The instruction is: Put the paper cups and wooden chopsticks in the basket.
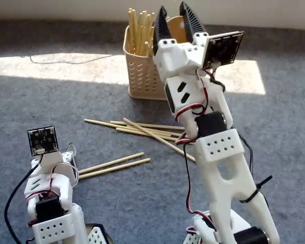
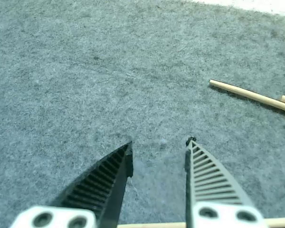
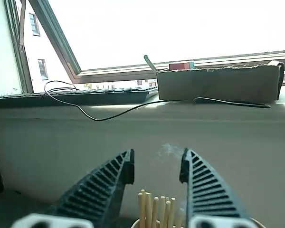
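Left arm [image 1: 48,195] sits low at the near edge of the grey felt table [image 1: 35,101], its pincer [image 2: 159,142] spread and empty just above the felt. Just to its right lies a chopstick pair [image 1: 114,165], side by side and flat on the felt. Farther in, toward the middle, a loose bunch [image 1: 137,129] of chopsticks lies fanned out, one stick crossing the others at a slant; its right end runs behind the right arm [image 1: 221,152]. At the far side stands the cream basket [image 1: 142,76], upright in a patch of sun and well apart from the bunch. A sheaf [image 1: 140,30] of chopsticks stands on end inside it. The right arm reaches up over the basket's right half. Its pincer [image 1: 173,8] [image 3: 157,153] is held above the rim, spread and gripping nothing, with the sheaf's tips [image 3: 156,204] just below it. Beyond, a cardboard box [image 3: 218,83] sits on a window sill.
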Controlling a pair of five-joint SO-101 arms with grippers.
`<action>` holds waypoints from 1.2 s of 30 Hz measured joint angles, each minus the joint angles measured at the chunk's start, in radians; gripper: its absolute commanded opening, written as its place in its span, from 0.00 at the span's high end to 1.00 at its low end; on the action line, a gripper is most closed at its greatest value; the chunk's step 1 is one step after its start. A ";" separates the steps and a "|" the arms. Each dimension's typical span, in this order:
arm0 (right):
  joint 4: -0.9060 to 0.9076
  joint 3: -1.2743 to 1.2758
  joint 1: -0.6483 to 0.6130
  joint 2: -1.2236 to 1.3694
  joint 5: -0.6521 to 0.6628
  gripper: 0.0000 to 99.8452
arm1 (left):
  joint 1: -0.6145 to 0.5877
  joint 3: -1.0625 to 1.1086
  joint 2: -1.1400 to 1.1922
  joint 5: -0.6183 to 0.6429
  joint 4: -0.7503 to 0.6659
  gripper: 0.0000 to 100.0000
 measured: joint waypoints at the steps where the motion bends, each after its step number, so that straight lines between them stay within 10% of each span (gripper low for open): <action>1: 0.041 0.000 -0.009 -0.028 0.000 0.83 | 0.000 0.000 0.000 0.000 0.000 0.82; 18: 0.779 0.008 -0.049 -0.186 0.055 0.83 | 0.000 0.000 0.000 0.000 0.000 0.82; 36: 1.049 0.115 -0.233 0.005 0.324 0.83 | 0.000 0.000 0.000 0.000 0.000 0.82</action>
